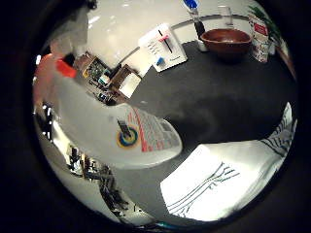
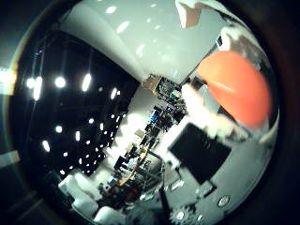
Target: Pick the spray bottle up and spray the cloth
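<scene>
The white spray bottle (image 1: 117,126) with a printed label lies close against my palm and is raised above the dark table (image 1: 214,97). Its red-orange trigger head (image 2: 239,84) fills much of the right thumb side palm view. My hand (image 2: 202,202) shows as white and geared parts at the edge of that view and is shut round the bottle. The white cloth (image 1: 228,175) with dark stripes lies flat on the table, close by the bottle's base.
A brown bowl (image 1: 225,41) stands at the table's far side, with a printed carton (image 1: 259,39) beside it and a white toaster (image 1: 163,47) nearer the edge. A room with shelves and ceiling lights (image 2: 56,84) lies behind.
</scene>
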`<state>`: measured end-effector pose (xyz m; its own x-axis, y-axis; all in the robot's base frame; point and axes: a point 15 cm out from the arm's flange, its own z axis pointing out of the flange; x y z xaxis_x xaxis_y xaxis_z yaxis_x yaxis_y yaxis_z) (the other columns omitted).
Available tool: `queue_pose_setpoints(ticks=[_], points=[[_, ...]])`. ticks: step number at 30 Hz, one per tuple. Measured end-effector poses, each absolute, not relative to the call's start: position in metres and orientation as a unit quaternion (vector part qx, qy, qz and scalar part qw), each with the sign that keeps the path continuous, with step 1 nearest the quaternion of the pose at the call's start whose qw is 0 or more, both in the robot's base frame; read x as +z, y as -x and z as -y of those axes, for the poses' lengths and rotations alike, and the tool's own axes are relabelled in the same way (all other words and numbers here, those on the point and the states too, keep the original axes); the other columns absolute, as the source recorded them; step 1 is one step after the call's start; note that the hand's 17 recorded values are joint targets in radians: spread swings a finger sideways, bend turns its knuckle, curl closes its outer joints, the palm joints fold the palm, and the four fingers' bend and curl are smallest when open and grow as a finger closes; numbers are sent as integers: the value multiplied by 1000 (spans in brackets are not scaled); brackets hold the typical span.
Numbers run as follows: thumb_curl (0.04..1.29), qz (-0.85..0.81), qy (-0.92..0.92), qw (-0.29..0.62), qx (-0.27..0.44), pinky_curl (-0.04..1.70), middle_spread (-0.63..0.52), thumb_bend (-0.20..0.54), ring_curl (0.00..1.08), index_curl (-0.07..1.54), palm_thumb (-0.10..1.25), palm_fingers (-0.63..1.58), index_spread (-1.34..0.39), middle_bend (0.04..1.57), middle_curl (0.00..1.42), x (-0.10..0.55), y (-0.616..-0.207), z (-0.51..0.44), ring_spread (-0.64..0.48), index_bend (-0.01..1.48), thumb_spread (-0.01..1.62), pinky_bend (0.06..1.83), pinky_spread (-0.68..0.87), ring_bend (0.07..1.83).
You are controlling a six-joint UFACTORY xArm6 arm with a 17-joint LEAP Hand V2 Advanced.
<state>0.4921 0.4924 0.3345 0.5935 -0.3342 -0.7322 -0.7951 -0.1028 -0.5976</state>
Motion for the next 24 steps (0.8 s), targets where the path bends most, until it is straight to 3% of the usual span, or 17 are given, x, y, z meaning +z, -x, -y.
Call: queue_pose_setpoints(ticks=[3, 7, 12, 24], points=[[616, -387, 724, 531, 208, 491, -174, -41, 285, 454, 600, 196, -450, 583, 391, 331, -489, -493, -10, 438, 954, 1179, 181, 870], [537, -370, 735, 524, 219, 395, -62, -35, 219, 425, 548, 111, -374, 469, 352, 330, -479, -496, 176, 404, 968, 1072, 473, 725], [494, -356, 739, 524, 230, 314, -23, -28, 188, 397, 549, 153, -352, 392, 332, 337, -472, -496, 224, 347, 981, 970, 576, 637], [475, -363, 799, 451, 162, 195, -18, -29, 154, 371, 573, 212, -423, 237, 319, 353, -468, -470, 269, 264, 962, 782, 636, 409]])
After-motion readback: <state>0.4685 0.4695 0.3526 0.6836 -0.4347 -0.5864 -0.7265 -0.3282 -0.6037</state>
